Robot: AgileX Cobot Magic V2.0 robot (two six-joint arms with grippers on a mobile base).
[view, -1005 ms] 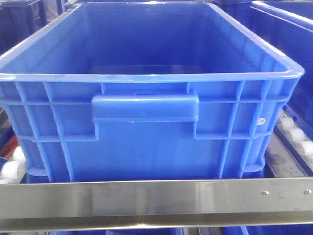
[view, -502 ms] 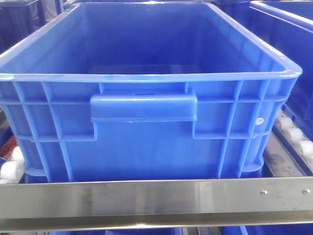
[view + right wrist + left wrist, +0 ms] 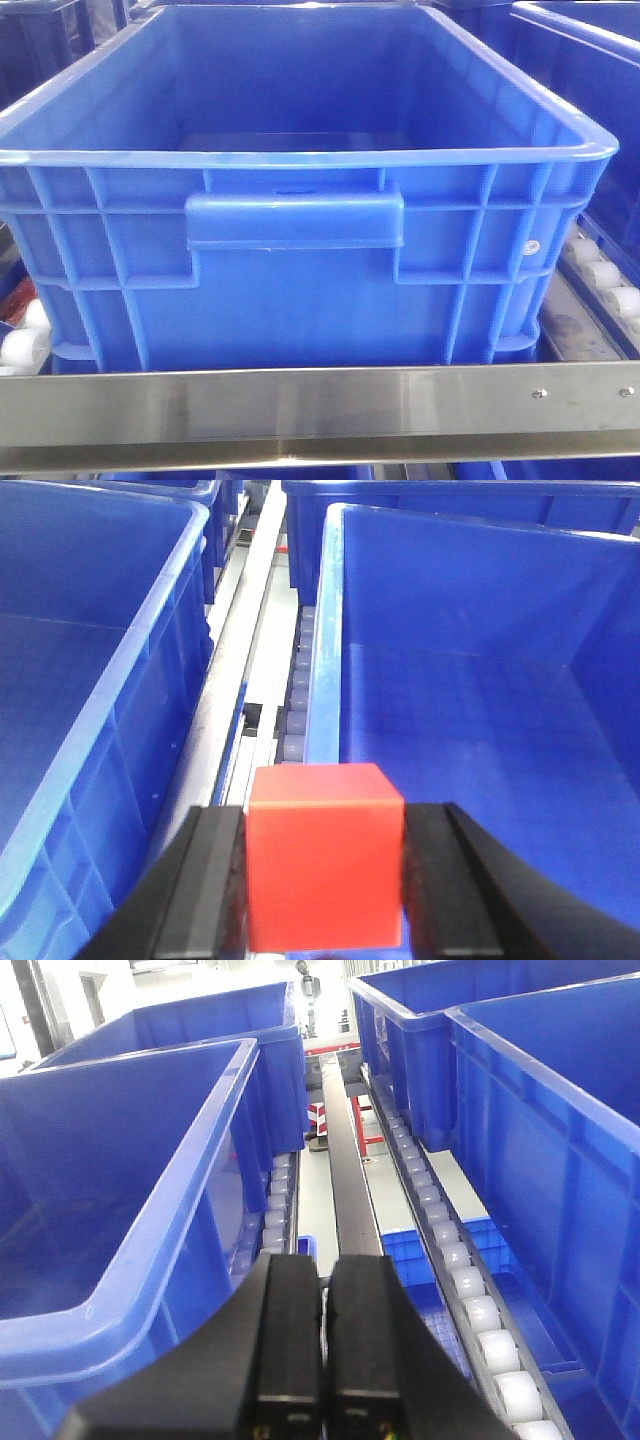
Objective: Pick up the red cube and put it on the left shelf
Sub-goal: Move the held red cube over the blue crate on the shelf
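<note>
Right wrist view: your red cube (image 3: 325,855) sits low in the centre of the frame, clamped between the two black fingers (image 3: 205,890) of the right gripper (image 3: 322,885), which press on its left and right faces. The cube hangs over the rim of the blue crate (image 3: 480,710) that fills the right half of the frame; that crate's near left wall runs up from just above the cube. To the left you have a narrow open lane: a steel rail (image 3: 235,660) and a row of rollers (image 3: 297,695), then a second blue crate (image 3: 90,680) along the left edge.

In the left wrist view, the left gripper (image 3: 322,1335) sits at the bottom centre with its two black fingers pressed together and nothing between them. It points down the gap between crates, along a dark steel bar (image 3: 350,1180) with white rollers (image 3: 470,1310) on its right.

In the front view you face the left shelf: its flat steel front rail (image 3: 320,415) runs across the bottom of the frame, and a big ribbed blue crate (image 3: 300,200) stands directly behind it, taking nearly the full width. White rollers show at the lower left and right edges.
</note>
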